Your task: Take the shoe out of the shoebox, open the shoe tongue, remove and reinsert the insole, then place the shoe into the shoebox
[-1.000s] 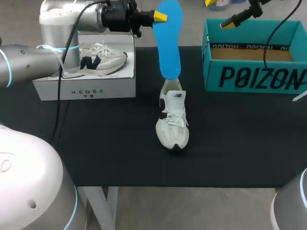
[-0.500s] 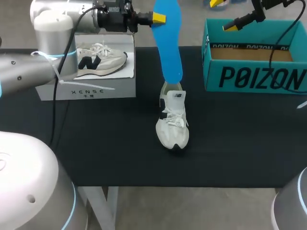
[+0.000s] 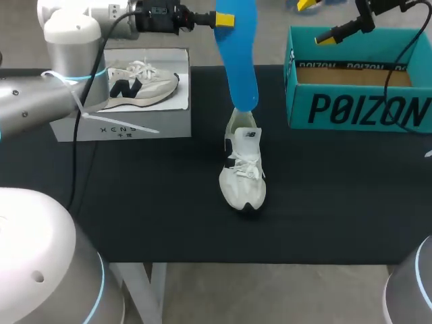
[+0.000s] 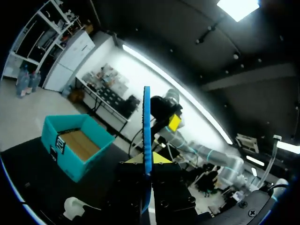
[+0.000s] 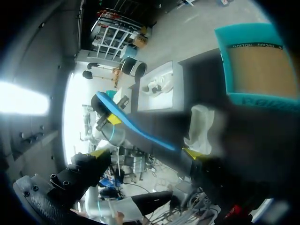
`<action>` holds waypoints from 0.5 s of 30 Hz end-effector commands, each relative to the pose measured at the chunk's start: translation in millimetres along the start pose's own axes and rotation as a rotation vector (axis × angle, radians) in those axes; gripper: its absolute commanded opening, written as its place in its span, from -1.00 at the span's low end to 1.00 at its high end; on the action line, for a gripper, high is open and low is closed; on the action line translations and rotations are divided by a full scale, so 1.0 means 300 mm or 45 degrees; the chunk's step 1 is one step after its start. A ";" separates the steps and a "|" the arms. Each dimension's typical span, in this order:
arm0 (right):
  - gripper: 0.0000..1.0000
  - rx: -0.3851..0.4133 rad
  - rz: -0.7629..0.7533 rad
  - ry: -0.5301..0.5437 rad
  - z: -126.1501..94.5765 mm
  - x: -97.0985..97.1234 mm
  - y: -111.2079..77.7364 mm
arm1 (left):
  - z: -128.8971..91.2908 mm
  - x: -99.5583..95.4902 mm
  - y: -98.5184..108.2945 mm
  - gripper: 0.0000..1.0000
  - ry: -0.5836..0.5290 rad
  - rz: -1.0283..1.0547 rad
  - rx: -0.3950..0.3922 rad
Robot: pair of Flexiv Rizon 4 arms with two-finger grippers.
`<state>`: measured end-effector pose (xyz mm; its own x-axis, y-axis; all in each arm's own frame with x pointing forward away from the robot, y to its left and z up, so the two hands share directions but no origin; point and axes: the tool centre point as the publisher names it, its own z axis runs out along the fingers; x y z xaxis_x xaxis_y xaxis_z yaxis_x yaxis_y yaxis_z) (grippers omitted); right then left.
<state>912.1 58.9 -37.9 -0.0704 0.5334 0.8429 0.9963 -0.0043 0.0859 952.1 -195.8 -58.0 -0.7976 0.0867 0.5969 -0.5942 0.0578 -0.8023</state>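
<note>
Blue insole (image 3: pixel 237 54) pinched in left gripper (image 3: pixel 226 20), tip just over shoe (image 3: pixel 243 172) at table (image 3: pixel 135 202) middle; right gripper (image 5: pixel 144 153) spread over box (image 3: pixel 358 108), far right corner. Could buckle or tip unsteadied shoe if pushed crooked.

White box (image 3: pixel 121 127) holding a grey-white sneaker (image 3: pixel 143 79), black table (image 3: pixel 135 202)

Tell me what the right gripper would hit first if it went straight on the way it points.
Probably the insole: it hangs ahead of the open right gripper, in line with the gap between its fingers, held by the left gripper. Depth is unclear, so it might pass beside it.
</note>
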 end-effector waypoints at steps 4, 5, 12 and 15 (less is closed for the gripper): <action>1.00 -0.013 0.023 -0.002 -0.009 -0.018 -0.009 | -0.003 0.027 0.004 -1.00 -0.148 0.817 0.045; 1.00 -0.013 0.026 -0.003 -0.010 -0.019 -0.010 | -0.003 0.027 0.004 -1.00 -0.148 0.817 0.045; 1.00 -0.023 0.066 0.000 -0.023 -0.026 -0.011 | -0.003 0.027 0.004 -1.00 -0.148 0.817 0.045; 1.00 -0.017 0.083 0.030 -0.027 -0.024 -0.017 | -0.004 0.023 -0.001 -1.00 -0.172 0.943 0.031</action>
<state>909.7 49.6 -37.7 -0.0076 0.5203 0.8539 0.9983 -0.0452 0.0364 951.6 -193.4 -52.5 -0.9924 0.0135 0.1222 -0.1220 0.0128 -0.9924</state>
